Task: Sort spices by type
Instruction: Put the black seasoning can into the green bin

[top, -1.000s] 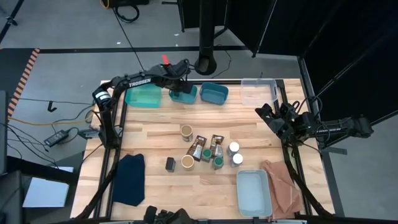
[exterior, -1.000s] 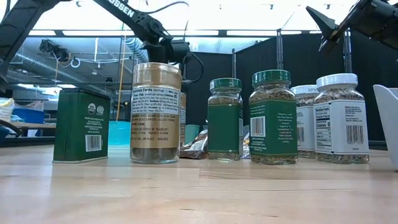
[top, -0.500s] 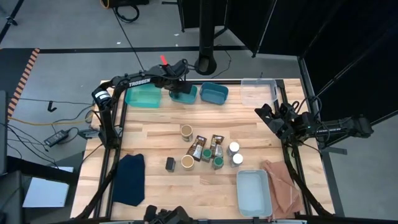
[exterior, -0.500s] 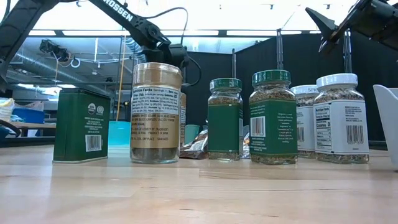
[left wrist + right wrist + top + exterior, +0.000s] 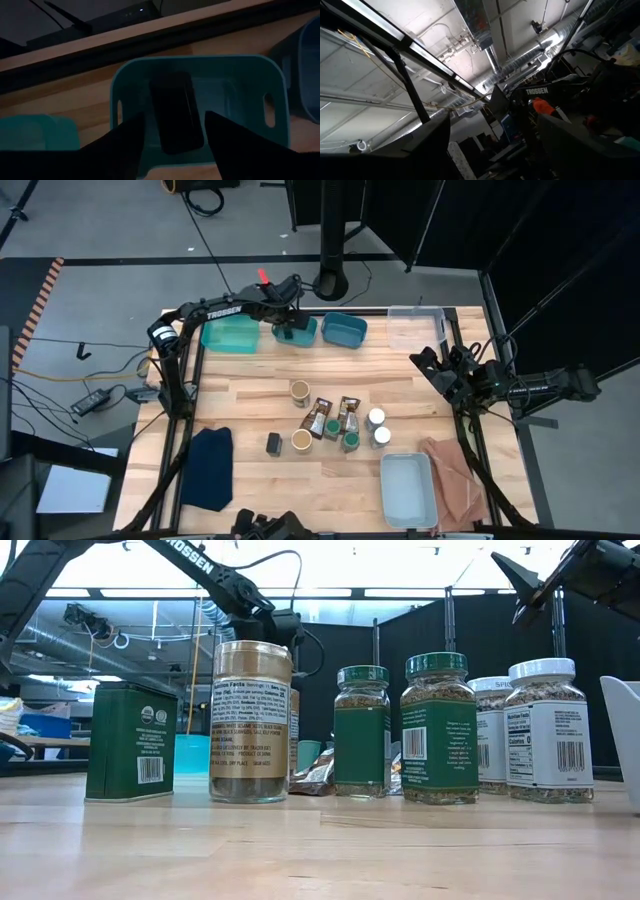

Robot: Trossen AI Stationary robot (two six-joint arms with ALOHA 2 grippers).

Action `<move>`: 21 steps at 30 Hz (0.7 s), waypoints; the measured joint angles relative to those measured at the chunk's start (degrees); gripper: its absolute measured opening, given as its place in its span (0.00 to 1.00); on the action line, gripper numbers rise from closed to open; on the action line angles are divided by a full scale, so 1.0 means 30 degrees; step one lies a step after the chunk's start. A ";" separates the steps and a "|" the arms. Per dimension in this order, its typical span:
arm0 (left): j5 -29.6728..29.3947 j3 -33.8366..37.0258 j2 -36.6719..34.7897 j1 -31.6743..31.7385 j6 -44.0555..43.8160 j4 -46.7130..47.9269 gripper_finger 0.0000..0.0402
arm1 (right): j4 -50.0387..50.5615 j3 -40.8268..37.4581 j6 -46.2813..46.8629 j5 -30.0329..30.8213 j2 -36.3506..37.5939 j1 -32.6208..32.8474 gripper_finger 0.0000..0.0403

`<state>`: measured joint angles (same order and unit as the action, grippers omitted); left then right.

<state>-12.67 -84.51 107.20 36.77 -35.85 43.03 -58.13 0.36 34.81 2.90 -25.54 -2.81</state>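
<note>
Black tin (image 5: 176,111) below open left gripper (image 5: 174,131)

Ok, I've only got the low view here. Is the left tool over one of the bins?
Observer: Yes, the left tool hangs over the middle teal bin at the far edge of the table.
Operator: Anything in that bin?
Observer: One dark container lies in it. The tool above it is open.
Operator: Where's the right arm over the table?
Observer: The right tool waits open near the right edge, away from the spices.
</note>
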 joint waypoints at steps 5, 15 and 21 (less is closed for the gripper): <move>0.1170 -0.0703 -0.0255 -0.0086 0.0887 0.0346 0.54 | 0.0000 0.0003 -0.0015 0.0000 0.0000 0.0000 0.76; 0.2783 -0.7355 -0.0284 -0.2058 0.4470 0.6475 0.54 | 0.0044 -0.0001 -0.0160 0.0000 0.0000 0.0000 0.76; 0.1771 -1.0338 -0.0306 -0.5489 0.3911 1.1247 0.54 | 0.0309 -0.0001 -0.0160 0.0000 0.0000 0.0000 0.76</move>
<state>-7.35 -115.53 106.28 20.31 -24.11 76.77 -57.20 0.36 34.33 2.90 -25.54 -2.81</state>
